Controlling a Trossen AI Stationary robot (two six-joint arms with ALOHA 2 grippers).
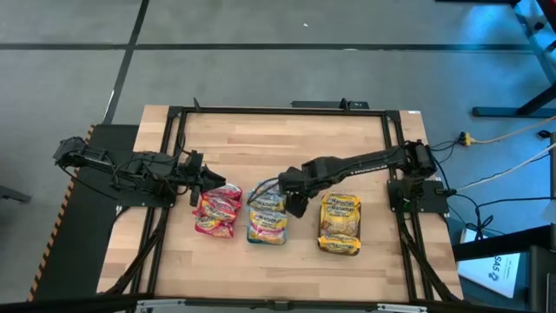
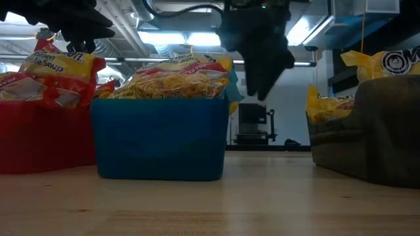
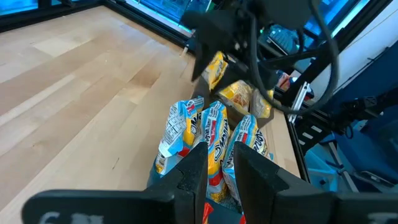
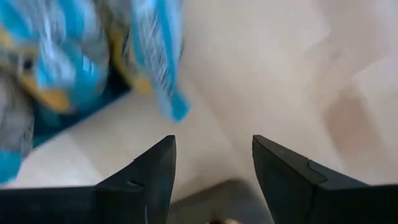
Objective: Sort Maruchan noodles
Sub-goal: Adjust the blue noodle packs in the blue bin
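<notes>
High view: right pincer (image 1: 294, 207) hung open and empty beside the blue-edged noodles (image 1: 267, 217). Left pincer (image 1: 201, 184), partly open and holding nothing visible, sat over the red noodles (image 1: 217, 213) on the desk (image 1: 278, 148).

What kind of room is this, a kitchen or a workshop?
Most likely a robotics lab or workshop: a wooden table in a black frame, two robot arms, loose cables on the bare floor, and ceiling pipes.

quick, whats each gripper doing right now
left gripper: over the red packets, cannot tell if holding.
right gripper: open, empty, beside the blue tray.
</notes>
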